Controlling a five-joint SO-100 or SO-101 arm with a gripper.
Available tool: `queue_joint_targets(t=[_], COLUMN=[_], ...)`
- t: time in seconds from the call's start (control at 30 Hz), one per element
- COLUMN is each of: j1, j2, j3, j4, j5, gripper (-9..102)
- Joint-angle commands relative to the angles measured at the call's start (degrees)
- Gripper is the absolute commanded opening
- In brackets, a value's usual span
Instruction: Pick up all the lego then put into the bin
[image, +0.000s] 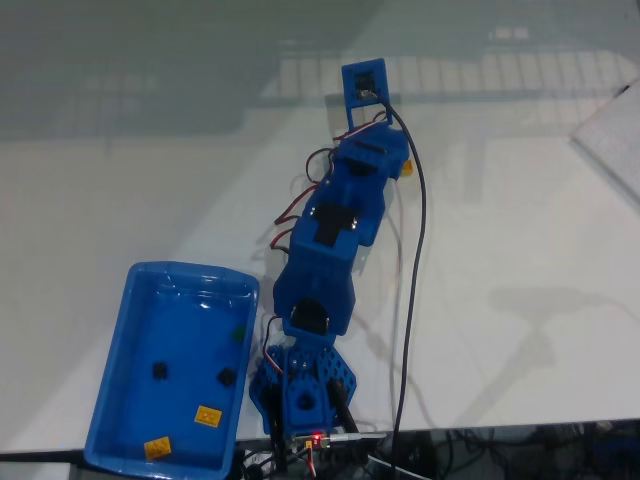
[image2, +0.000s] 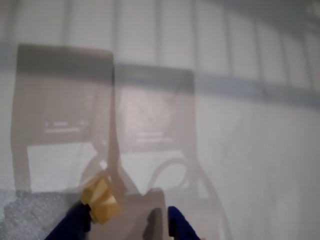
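Observation:
In the fixed view my blue arm stretches away from its base, and its gripper points down at the white table. An orange-yellow lego peeks out at the gripper's right side. The wrist view shows the gripper open, its two blue fingertips wide apart. There the yellow lego lies against the left fingertip, with a wide gap to the other one. The blue bin stands at the lower left and holds two orange-yellow lego and two black ones.
A black cable runs from the wrist camera mount down along the arm's right side to the table's front edge. The arm's base stands right beside the bin. A pale sheet lies at the right edge.

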Motion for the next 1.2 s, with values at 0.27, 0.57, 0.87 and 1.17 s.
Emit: queue_joint_targets(t=[0.27, 0.57, 0.87, 1.17], j1=[-0.44, -2.37, -3.16, -3.87], j2=[-1.41, -3.43, -4.83, -4.92], j3=[-3.25, -3.25, -3.08, -2.64], j4=[-0.88, -0.26, -0.26, -0.26], j5=[-1.05, 0.97, 2.72, 3.69], gripper=[18, 17, 11, 1])
